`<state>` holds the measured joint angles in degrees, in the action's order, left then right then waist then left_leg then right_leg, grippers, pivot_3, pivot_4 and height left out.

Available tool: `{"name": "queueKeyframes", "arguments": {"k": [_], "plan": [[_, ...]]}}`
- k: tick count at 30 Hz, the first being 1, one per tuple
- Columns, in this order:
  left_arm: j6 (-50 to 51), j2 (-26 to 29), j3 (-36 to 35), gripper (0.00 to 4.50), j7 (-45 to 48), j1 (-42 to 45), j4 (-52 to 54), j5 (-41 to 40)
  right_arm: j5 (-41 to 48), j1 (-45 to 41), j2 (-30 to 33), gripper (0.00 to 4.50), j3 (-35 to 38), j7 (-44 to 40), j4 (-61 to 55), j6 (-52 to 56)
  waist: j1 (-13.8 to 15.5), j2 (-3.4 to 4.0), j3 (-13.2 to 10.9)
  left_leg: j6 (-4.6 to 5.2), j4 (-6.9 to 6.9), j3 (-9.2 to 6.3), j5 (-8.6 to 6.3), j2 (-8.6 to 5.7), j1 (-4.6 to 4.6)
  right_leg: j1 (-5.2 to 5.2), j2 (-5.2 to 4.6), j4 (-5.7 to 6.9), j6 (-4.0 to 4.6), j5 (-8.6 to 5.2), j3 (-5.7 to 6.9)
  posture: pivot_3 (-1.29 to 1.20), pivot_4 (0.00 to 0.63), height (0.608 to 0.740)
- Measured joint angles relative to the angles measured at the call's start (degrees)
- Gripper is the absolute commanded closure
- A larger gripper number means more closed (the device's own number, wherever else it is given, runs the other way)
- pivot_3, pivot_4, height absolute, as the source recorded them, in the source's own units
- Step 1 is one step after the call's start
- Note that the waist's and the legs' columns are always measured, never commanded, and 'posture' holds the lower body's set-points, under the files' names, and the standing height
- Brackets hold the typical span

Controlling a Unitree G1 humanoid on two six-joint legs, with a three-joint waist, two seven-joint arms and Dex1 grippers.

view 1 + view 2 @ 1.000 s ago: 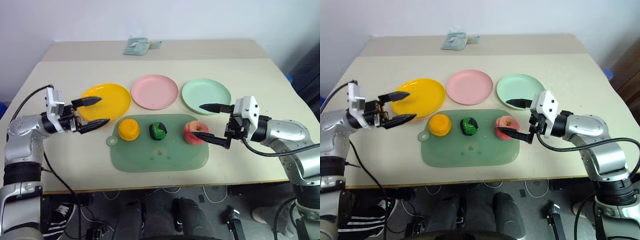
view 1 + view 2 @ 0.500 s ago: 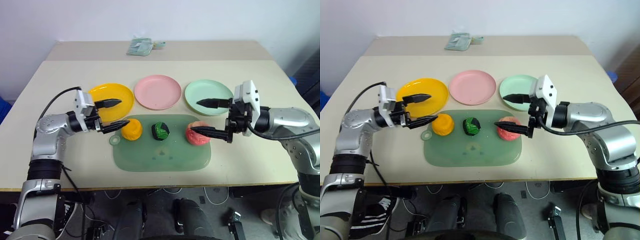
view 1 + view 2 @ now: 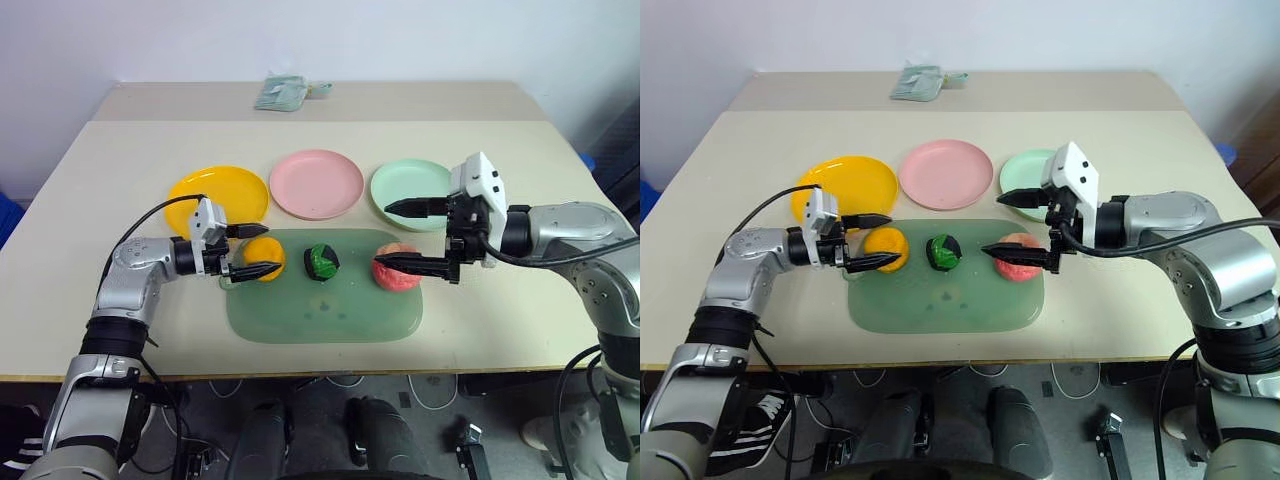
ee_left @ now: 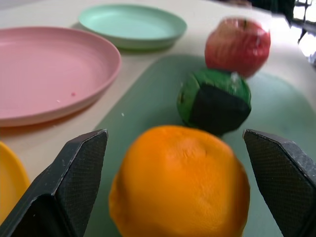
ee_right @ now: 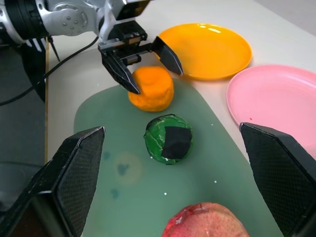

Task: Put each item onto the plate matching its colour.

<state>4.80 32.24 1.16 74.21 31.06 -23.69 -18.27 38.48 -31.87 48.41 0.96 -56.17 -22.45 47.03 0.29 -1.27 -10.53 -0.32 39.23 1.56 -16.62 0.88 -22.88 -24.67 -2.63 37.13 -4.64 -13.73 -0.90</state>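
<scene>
The left gripper [image 3: 247, 250], fingers spread, brackets the orange fruit [image 3: 264, 259] on the green mat [image 3: 320, 318], and should centre before squeezing, while the right gripper [image 3: 408, 236] waits wide apart over the apple [image 3: 396, 270], mint-green plate [image 3: 216, 194] just behind.

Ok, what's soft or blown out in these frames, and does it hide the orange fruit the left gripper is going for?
Left wrist view: the orange fruit and black fingers are soft, and the red apple is smeared with washed-out glare behind it. Right wrist view: the apple is blurred, while the left gripper around the fruit reads clearly. Left eye view: evenly lit, fruit plain.
</scene>
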Motion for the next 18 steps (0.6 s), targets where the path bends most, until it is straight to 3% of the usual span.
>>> {"name": "queueKeyframes", "arguments": {"k": [6,10,13,15,18], "plan": [[-5.01,-0.92,1.4,0.0,-0.13,0.26,-2.89,3.12,0.0,-0.09,0.19,0.04,0.0,0.12,-0.9,0.02,0.05,0.0,0.0,0.0,0.0,0.0,0.0,0.0,0.0,0.0,-0.01,0.0,0.0,0.0,0.0,0.0,0.15,0.734],[-8.71,-1.71,2.41,0.99,-1.02,1.09,-5.18,5.2,-0.04,-0.15,0.19,0.0,0.0,0.34,-0.96,0.0,0.18,0.0,0.0,0.0,0.0,0.0,0.0,0.0,0.01,0.0,-0.02,0.01,0.0,0.0,0.0,0.0,0.15,0.734],[-9.72,-1.92,2.27,1.05,-1.94,1.35,-5.73,5.27,-0.14,-0.15,0.19,0.0,0.0,0.41,-0.96,-0.18,0.16,0.0,0.0,0.0,0.0,0.0,0.0,0.0,0.01,0.0,-0.02,0.0,0.0,0.0,0.0,0.0,0.15,0.734],[-7.58,-2.67,1.57,1.05,-2.43,1.35,-5.66,4.13,-0.17,-0.17,0.17,0.0,0.0,0.49,-0.96,-0.58,0.15,0.0,0.0,0.0,0.0,-0.01,0.0,0.0,-0.01,0.0,-0.02,0.0,0.0,0.0,0.0,0.0,0.15,0.734],[3.33,-4.0,-2.34,1.05,-5.62,2.87,-5.31,-1.49,-0.13,-0.96,-0.28,0.0,0.0,0.99,-0.79,-1.13,0.01,-0.03,-0.02,0.0,0.02,-0.05,0.0,0.02,-0.06,-0.03,0.0,0.01,-0.01,0.01,0.03,0.0,0.15,0.734]]}}
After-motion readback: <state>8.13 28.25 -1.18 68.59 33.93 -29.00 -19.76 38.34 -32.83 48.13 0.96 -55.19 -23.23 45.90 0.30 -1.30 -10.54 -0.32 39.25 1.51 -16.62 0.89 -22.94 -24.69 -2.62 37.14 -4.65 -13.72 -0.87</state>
